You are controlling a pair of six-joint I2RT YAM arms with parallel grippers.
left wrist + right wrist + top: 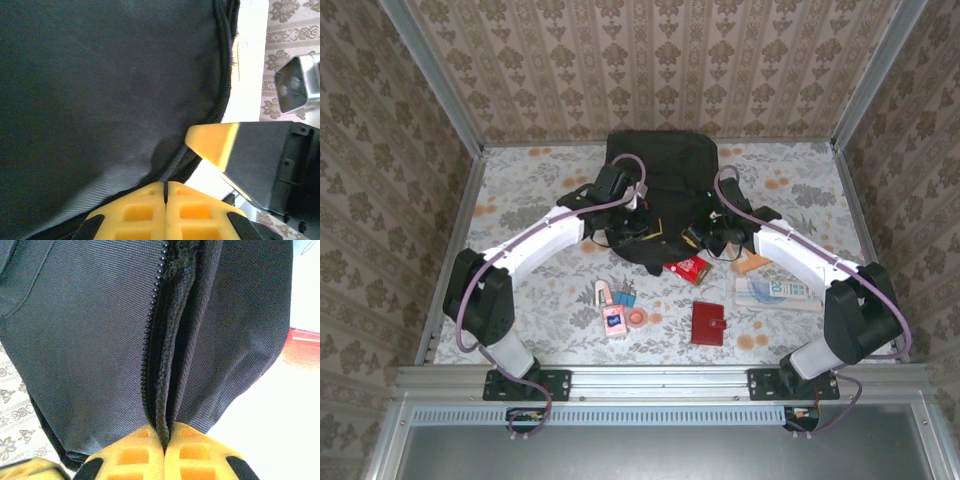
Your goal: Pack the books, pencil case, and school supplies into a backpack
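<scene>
- One backpack point(665, 165): large, soft, black woven fabric with a beaded zip line. It lies at the far middle of the desk point(520, 190), its near edge drawn towards the arms.
- Two claws, both at that near edge. The left claw point(632, 205) has its yellow pads pressed together on the zip edge, seen in the left wrist view point(165, 189). The right claw point(713, 237) is clamped on a fold of fabric beside the open zip point(164, 437).
- Three books on the right half of the desk: a small red book point(692, 268) just at the backpack's near edge, an orange-tan book point(752, 262) by the right arm, and a pale blue-and-white book point(778, 292) just nearer.
- One dark red case point(708, 323) with a small clasp, lying apart from the others.
- School supplies grouped left of it: blue binder clips point(624, 296) (too small to count), one pink-white piece point(602, 292), one pink card point(614, 320) with a blue square, and one pink tape roll point(638, 319).
</scene>
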